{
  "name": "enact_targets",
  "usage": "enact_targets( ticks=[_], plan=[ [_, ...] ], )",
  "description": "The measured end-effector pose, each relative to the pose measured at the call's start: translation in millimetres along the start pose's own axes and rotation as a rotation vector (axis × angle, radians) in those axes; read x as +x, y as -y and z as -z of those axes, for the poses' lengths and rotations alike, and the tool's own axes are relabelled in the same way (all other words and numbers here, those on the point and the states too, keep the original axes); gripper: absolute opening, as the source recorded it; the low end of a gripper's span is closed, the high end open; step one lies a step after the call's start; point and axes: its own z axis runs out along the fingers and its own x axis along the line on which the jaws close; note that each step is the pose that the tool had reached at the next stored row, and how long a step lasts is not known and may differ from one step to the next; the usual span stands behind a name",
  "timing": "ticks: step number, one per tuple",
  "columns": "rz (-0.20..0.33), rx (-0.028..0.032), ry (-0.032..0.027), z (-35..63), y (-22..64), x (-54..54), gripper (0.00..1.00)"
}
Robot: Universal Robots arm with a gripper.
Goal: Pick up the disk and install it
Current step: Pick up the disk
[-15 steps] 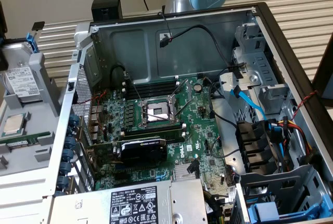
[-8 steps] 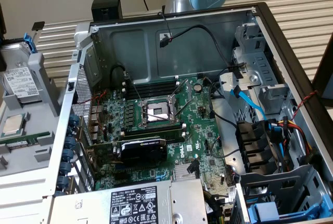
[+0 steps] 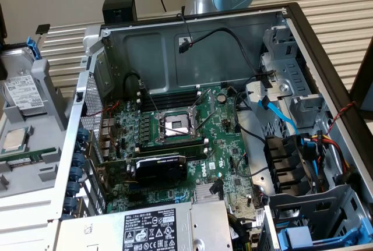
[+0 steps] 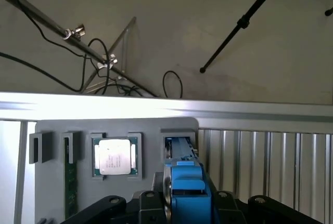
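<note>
The end effector [image 4: 184, 211] sits close on the blue carrier [image 4: 184, 180], with its dark body on both sides of it; whether it grips I cannot tell. The disk [image 3: 20, 89] stands on edge in a grey holder [image 3: 51, 96] at the exterior view's upper left, probably so it can be taken from above. The computer case [image 3: 192, 35] lies open beside it, likely for access.

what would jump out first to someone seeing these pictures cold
The opened computer case lies in the middle of the exterior view, with its green motherboard exposed and the processor socket unlatched at the centre. At that view's left the disk stands on edge in a grey holder, its blue carrier uppermost. The processor chip lies flat in the same holder, just in front of it.
</note>
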Motion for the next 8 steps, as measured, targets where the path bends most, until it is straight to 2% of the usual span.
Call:
enact_targets(
  ticks=[8],
  plan=[
    [0.001,0.0005,-0.0001,-0.4,0.0,0.0,0.37]
  ],
)
